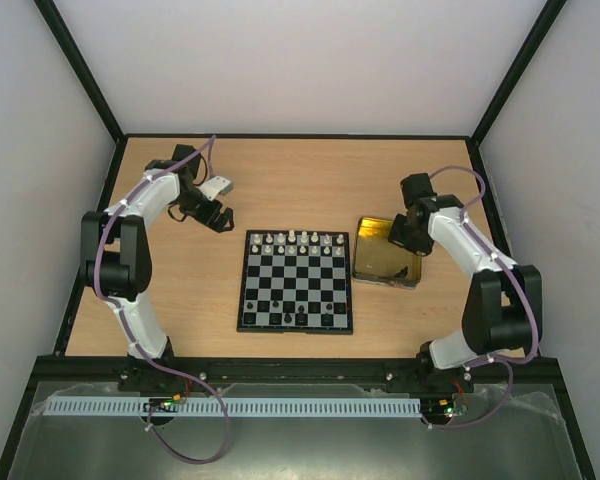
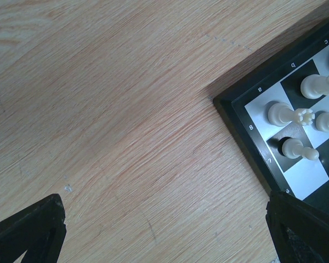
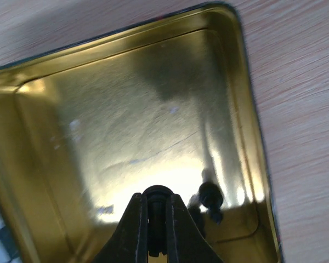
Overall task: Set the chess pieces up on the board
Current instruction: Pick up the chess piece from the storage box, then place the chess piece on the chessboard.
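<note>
The board (image 1: 296, 281) lies mid-table, with white pieces (image 1: 293, 238) in its two far rows and a few black pieces (image 1: 300, 318) in the near rows. Its corner with white pieces (image 2: 292, 114) shows in the left wrist view. My left gripper (image 1: 215, 215) is open and empty over bare wood, left of the board's far corner. My right gripper (image 3: 158, 204) is shut on a black chess piece (image 3: 158, 193) above the gold tray (image 3: 126, 109). Another black piece (image 3: 210, 195) lies in the tray beside it.
The gold tray (image 1: 363, 252) sits right of the board. Black frame rails border the table. Bare wood lies on the left and far side.
</note>
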